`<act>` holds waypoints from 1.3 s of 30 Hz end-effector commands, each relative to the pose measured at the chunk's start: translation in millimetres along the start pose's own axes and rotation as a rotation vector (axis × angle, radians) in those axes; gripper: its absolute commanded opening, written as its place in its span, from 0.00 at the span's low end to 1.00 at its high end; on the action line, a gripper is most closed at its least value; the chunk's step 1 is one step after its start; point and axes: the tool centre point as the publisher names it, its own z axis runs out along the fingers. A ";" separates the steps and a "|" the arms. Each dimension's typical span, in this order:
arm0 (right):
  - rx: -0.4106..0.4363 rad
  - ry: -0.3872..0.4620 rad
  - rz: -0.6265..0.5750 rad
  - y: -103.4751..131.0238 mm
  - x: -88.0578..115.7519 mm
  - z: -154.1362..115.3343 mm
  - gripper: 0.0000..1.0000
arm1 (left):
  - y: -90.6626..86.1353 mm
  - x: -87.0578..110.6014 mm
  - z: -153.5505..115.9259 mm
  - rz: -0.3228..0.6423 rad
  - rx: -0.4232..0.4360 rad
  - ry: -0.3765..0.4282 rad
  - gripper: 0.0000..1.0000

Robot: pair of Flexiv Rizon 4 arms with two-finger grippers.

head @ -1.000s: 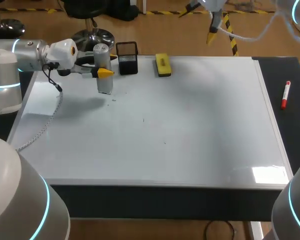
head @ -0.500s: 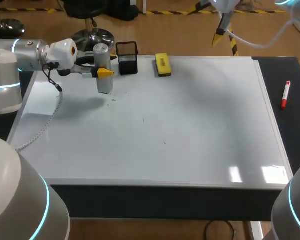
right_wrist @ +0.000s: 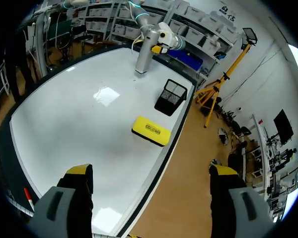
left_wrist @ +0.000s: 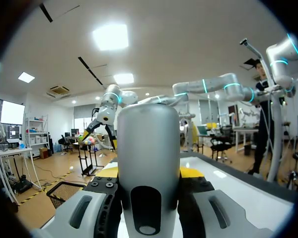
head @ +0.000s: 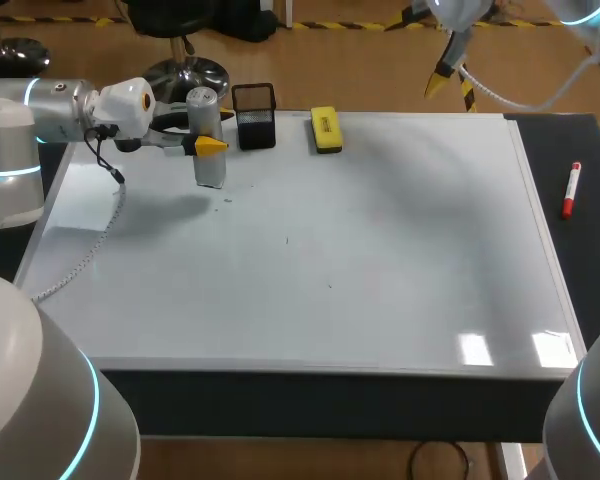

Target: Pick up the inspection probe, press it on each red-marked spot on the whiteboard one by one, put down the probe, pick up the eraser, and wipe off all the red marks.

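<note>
The inspection probe (head: 208, 140), a grey upright cylinder, is held above the whiteboard's (head: 380, 250) far left corner, and my left gripper (head: 208, 146) is shut on it from the side. In the left wrist view the probe (left_wrist: 148, 148) fills the gap between the fingers of the left gripper (left_wrist: 148, 176). The yellow eraser (head: 325, 130) lies at the board's far edge. My right gripper (head: 443, 72) hangs high beyond that far edge. In the right wrist view the right gripper (right_wrist: 150, 173) is open and empty, with the eraser (right_wrist: 150, 131) far below and the probe in view. I see only tiny dark specks on the board.
A black mesh holder (head: 254, 116) stands between probe and eraser, also seen as the mesh holder (right_wrist: 170, 96) from the right wrist. A red marker (head: 571, 190) lies on the dark table to the right of the whiteboard. A cable (head: 85, 250) trails across the board's left side.
My right gripper has drifted a little to the right above the far edge. The left arm and the probe have stayed put.
</note>
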 end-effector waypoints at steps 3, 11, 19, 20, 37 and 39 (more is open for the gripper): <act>0.003 0.034 -0.033 1.1 -4.0 -1.3 1.00 | -0.9 0.4 0.4 0.002 0.000 -0.001 0.00; 0.003 0.034 -0.033 1.1 -4.0 -1.3 1.00 | -0.9 0.4 0.4 0.002 0.000 -0.001 0.00; 0.003 0.034 -0.033 1.1 -4.0 -1.3 1.00 | -0.9 0.4 0.4 0.002 0.000 -0.001 0.00; 0.003 0.034 -0.033 1.1 -4.0 -1.3 1.00 | -0.9 0.4 0.4 0.002 0.000 -0.001 0.00; 0.003 0.034 -0.033 1.1 -4.0 -1.3 1.00 | -17.0 -42.6 7.2 0.089 0.031 0.016 0.00; 0.003 0.034 -0.033 1.1 -4.0 -1.3 1.00 | -24.9 -49.9 8.5 0.091 0.036 0.021 0.00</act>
